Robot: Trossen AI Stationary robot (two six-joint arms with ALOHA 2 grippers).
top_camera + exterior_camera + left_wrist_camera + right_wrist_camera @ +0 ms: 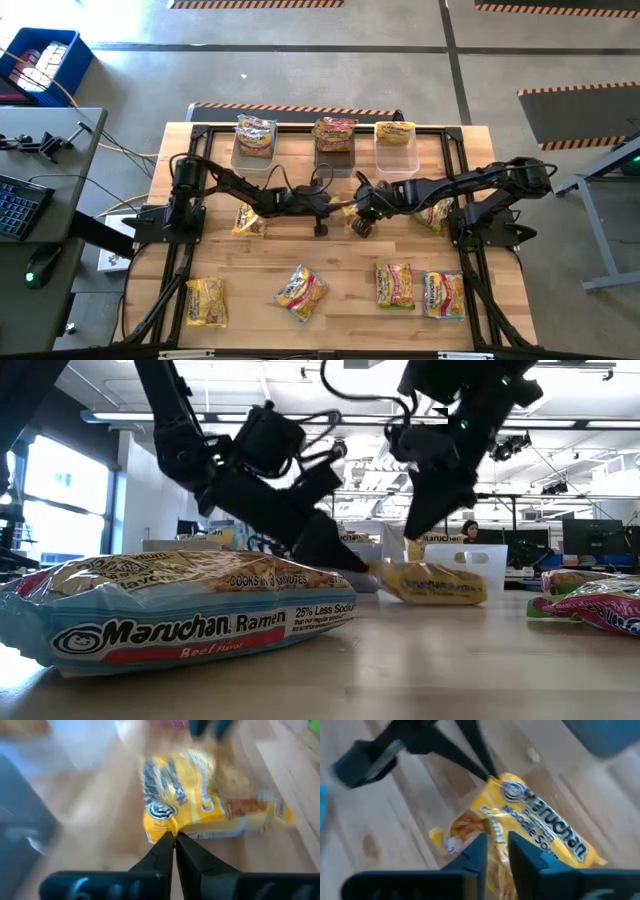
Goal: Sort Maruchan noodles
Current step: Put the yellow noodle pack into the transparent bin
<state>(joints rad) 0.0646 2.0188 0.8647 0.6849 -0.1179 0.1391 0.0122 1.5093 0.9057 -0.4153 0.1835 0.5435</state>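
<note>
Nearest the low camera lies a blue-banded Maruchan packet (180, 610), flat on the counter (330, 255), well apart from both sets of fingers and apparently waiting its turn. Three more packets (301, 292) sit in a loose row along that near edge, unsorted.

Mid-counter, the two arms meet over one yellow packet (200, 805). The left gripper (175, 837) has its fingers pressed together on the packet's crimped end seam, a thin edge that suits a pinch. The right gripper (496, 847) reaches the same packet from the opposite end; its fingers straddle the wrapper with a narrow gap between them, and I cannot tell whether they clamp it or are letting go. My reading is a handover, or a two-handed turn of the packet, so one arm can carry it on.

Another packet (248, 220) lies beside the left arm, and one (436, 213) under the right arm.

Beyond the fingers, at the far edge, stand three tubs: the left tub (252, 156), middle tub (333, 160) and right tub (396, 158), each already holding packets, probably one flavour apiece.
</note>
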